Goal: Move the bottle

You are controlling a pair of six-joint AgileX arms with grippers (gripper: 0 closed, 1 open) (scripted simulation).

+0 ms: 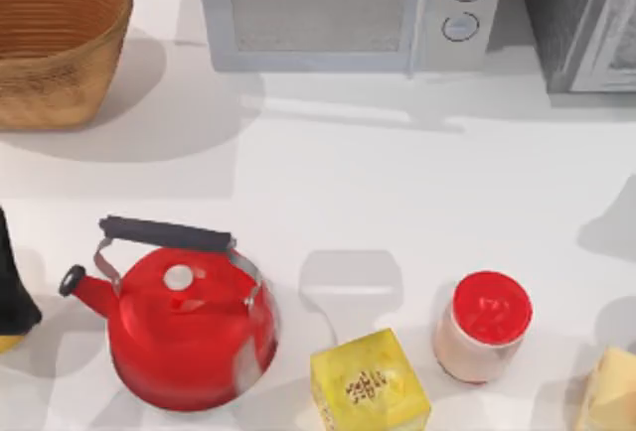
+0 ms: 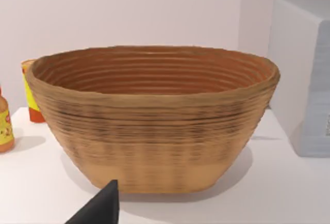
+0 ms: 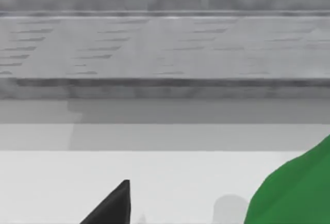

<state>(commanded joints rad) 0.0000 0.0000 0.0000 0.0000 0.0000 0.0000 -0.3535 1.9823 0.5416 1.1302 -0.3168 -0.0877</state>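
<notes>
Red-capped, the bottle (image 1: 483,327) stands upright on the table (image 1: 397,183), front right, beside a yellow box (image 1: 369,383), nothing gripping it. Our left hand (image 2: 100,208) faces the basket (image 2: 154,115) and our right hand (image 3: 111,206) a grey appliance (image 3: 165,48); whether they are open or closed we cannot tell. We judge this fits a bottle awaiting a grasp or one already set down.

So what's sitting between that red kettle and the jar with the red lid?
In the top view, a yellow box sits between the red kettle and the red-lidded jar, slightly nearer the front edge than both.
</notes>
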